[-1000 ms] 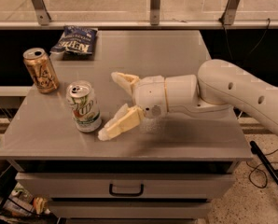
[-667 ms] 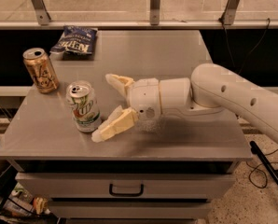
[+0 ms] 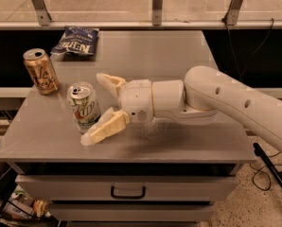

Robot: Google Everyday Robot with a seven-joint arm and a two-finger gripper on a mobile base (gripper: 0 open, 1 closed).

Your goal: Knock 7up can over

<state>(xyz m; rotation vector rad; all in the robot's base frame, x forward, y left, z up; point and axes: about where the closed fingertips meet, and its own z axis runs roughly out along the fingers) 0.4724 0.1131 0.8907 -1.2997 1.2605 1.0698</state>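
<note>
In the camera view the job is not yet done: the white-silver, green-banded 7up can (image 3: pixel 83 107) stands upright at the near left of the grey metal table (image 3: pixel 179 141). Your cream two-finger gripper (image 3: pixel 94 107) is spread wide, bracketing the can's right side. You have yet to push. The can looks undented, with its logo facing you.

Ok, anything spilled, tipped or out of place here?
Nothing stands out. The white-silver 7up can and gold-tan can stand upright, the dark blue chip bag lies at the back, and the open tool sits beside the 7up can.
</note>
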